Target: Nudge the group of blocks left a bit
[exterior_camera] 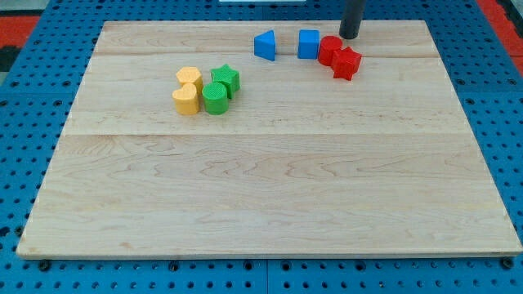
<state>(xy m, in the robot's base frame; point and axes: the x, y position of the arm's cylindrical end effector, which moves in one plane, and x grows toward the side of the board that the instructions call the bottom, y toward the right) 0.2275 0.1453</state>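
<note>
My tip [350,37], a bare rod with no hand to open or close, sits just above-right of the red blocks [339,57]. Drop behind them, then push left slowly toward the blue cube [308,44].

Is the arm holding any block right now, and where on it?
Nothing is held. My tip is a bare rod end resting on the board, just up and right of the red blocks, with no clear contact.

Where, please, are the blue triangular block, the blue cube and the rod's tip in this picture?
blue triangular block [264,46]: camera view, middle of its front face.
blue cube [308,44]: camera view, middle of its front face.
my tip [350,36]: camera view, the rod's very end, just right of the red blocks' top.
</note>
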